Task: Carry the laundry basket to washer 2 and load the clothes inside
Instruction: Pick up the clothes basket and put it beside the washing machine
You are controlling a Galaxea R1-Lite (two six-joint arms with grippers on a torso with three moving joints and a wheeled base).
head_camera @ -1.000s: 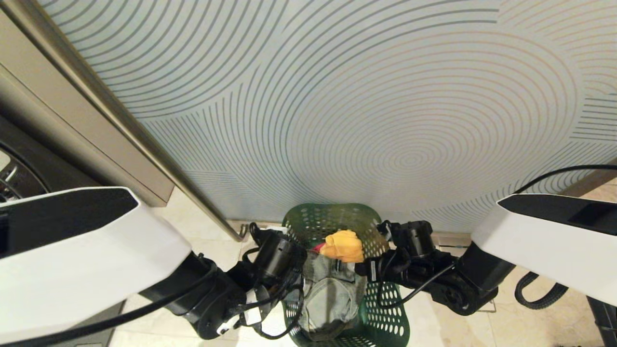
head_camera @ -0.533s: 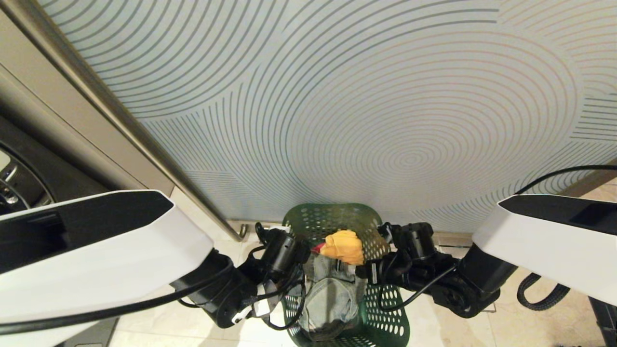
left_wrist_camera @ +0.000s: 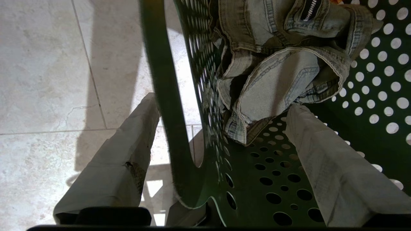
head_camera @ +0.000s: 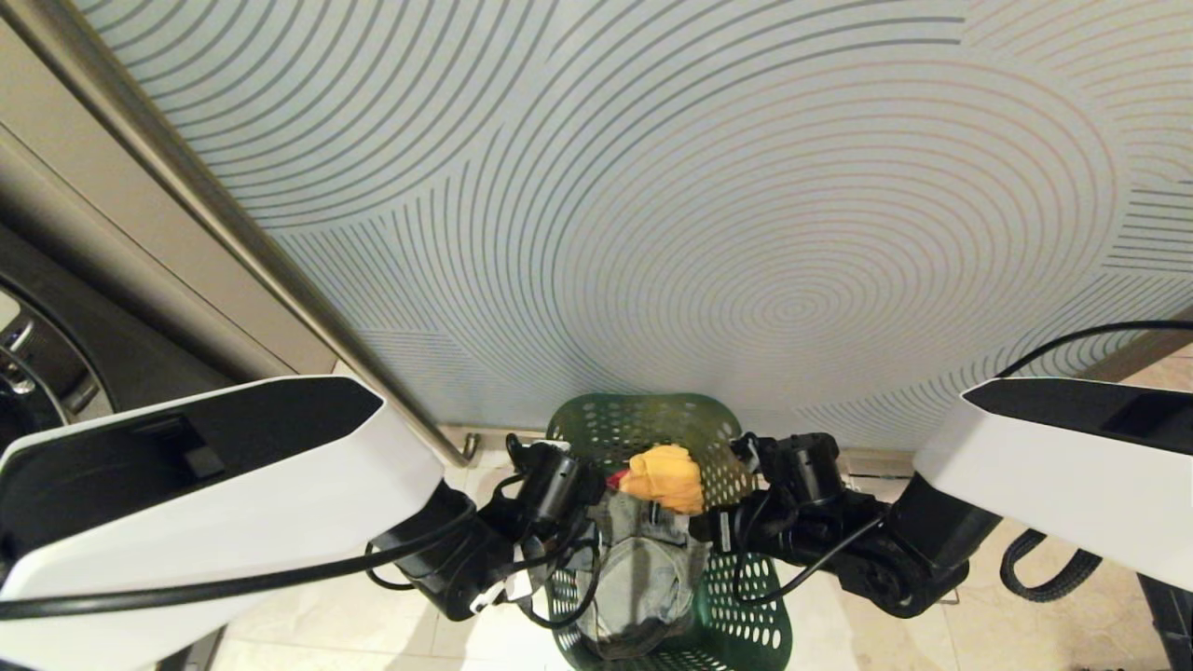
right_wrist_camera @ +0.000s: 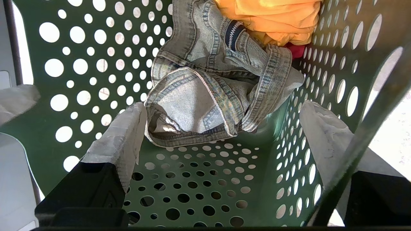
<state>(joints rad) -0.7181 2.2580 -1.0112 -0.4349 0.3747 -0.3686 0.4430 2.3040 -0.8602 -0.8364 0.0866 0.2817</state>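
The dark green laundry basket (head_camera: 643, 419) stands on the tiled floor between my arms. The clothes lie inside it: grey jeans (head_camera: 643, 568), a yellow-orange cloth (head_camera: 664, 475) and a sliver of red cloth (head_camera: 615, 481). My left gripper (left_wrist_camera: 223, 102) is open and straddles the basket's left handle bar (left_wrist_camera: 163, 112), one finger (left_wrist_camera: 128, 144) outside and the other (left_wrist_camera: 321, 160) inside. My right gripper (right_wrist_camera: 223, 106) is open at the opposite side. One of its fingers (right_wrist_camera: 125, 134) is inside beside the jeans (right_wrist_camera: 208, 96), the other (right_wrist_camera: 321, 134) by the right handle bar (right_wrist_camera: 369, 128). Neither holds anything.
A dark washer front with a chrome door rim (head_camera: 37, 373) shows at the far left; its number label is out of view. A patterned panel (head_camera: 746, 233) rises right behind the basket. A slanted metal rail (head_camera: 233, 233) runs down to the floor (head_camera: 308, 634).
My left arm has lowered its gripper a little at the basket's left handle. The right arm, basket and clothes have stayed put.
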